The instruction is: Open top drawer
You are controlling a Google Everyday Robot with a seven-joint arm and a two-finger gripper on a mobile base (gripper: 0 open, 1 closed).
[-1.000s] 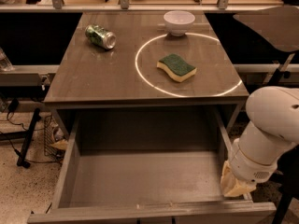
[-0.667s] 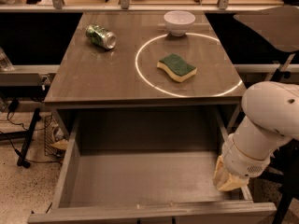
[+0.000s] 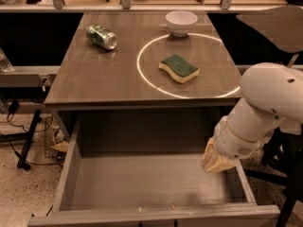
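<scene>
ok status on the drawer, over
Gripper low at the drawer's right wall. Top drawer pulled far out. Sponge, can, bowl on tabletop, nothing blocking.

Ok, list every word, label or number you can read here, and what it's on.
No text here can be read.
The can: green print, too blurred to read.
The bowl, sponge and top drawer: no marks show.
The gripper, at the open drawer's right wall: no marks show.
</scene>
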